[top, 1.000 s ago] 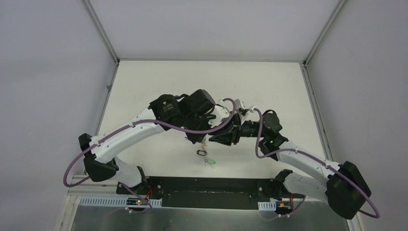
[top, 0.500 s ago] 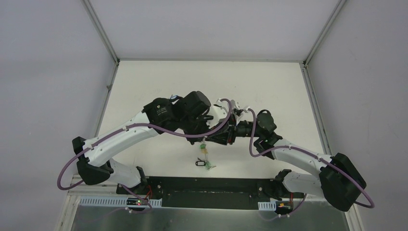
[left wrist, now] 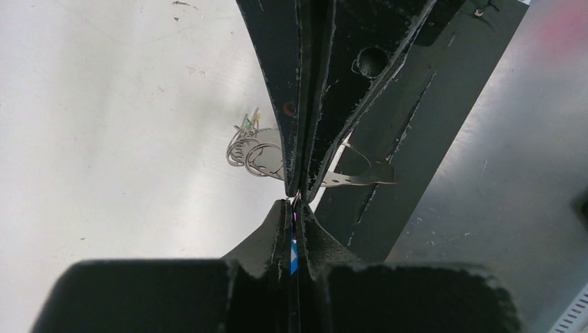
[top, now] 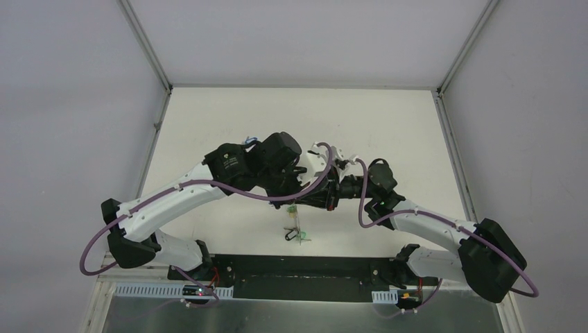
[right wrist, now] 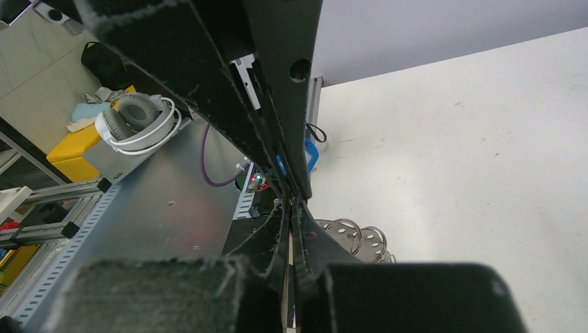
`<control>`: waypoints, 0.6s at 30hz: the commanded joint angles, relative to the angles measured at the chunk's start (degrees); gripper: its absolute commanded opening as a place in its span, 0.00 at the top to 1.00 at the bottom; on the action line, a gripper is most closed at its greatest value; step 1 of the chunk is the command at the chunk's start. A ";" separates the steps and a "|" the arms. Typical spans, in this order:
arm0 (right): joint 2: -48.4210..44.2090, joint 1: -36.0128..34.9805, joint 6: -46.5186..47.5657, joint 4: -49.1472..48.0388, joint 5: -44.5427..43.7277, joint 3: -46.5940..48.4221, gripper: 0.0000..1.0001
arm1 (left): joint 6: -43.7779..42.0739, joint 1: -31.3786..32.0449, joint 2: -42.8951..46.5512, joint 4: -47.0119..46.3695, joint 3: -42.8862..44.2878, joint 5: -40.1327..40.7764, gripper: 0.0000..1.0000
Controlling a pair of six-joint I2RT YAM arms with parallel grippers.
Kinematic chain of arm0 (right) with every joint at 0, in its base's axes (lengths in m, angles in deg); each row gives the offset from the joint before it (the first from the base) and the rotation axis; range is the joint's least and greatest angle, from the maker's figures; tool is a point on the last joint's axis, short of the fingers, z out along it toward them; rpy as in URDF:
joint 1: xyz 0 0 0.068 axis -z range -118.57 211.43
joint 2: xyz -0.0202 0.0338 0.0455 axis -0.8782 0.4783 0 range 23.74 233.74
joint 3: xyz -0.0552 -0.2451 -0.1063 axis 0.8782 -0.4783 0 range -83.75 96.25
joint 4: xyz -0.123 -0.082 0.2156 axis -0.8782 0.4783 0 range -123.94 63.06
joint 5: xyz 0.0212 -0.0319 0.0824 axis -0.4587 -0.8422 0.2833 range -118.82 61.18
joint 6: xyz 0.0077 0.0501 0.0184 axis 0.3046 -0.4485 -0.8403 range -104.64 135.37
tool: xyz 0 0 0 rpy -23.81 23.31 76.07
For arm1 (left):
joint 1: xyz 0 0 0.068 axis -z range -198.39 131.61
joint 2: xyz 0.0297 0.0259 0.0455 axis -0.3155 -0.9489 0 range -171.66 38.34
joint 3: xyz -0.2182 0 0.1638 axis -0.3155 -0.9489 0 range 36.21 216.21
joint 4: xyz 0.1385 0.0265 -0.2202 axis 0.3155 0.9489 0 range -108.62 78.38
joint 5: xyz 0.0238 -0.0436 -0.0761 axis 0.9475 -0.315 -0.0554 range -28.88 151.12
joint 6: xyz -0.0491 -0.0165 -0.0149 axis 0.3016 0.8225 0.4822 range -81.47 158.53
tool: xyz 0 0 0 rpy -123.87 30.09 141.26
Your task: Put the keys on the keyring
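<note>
My two grippers meet tip to tip above the near middle of the table. The left gripper (left wrist: 294, 202) is shut on a key with a blue tag (left wrist: 294, 254), wedged between its fingers. The right gripper (right wrist: 290, 207) is shut too; a thin pale sliver shows between its fingers, and I cannot tell what it is. Below the tips hangs the keyring (top: 290, 236) with a green key (top: 303, 238). From the left wrist, silver wire rings (left wrist: 251, 157) and a perforated metal strip (left wrist: 360, 179) show behind the right fingers (left wrist: 315, 104). The same rings (right wrist: 362, 238) appear in the right wrist view.
The white table (top: 229, 125) is walled on three sides by pale panels. A black base plate (top: 298, 268) and a metal rail (top: 166, 290) run along the near edge. Off the table, headphones (right wrist: 135, 121) lie on a shelf.
The right gripper has gone from partly open to shut against the left gripper's tips. Both wrists have shifted a little to the left, but the hanging bundle has stayed in much the same place.
</note>
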 commanded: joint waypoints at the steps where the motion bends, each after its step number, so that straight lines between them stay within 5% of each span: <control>1: -0.65 -0.16 1.39 -2.60 0.01 1.11 1.00 | -1.07 0.48 3.23 -4.59 -1.11 -1.44 1.00; 10: -4.43 -0.13 3.91 1.67 -0.57 1.17 1.00 | -5.96 0.52 13.67 -17.91 -10.88 -4.20 0.56; 18: -5.97 -0.15 4.26 2.72 -0.35 1.10 1.00 | -6.86 0.49 29.01 -36.15 -28.50 -3.04 0.51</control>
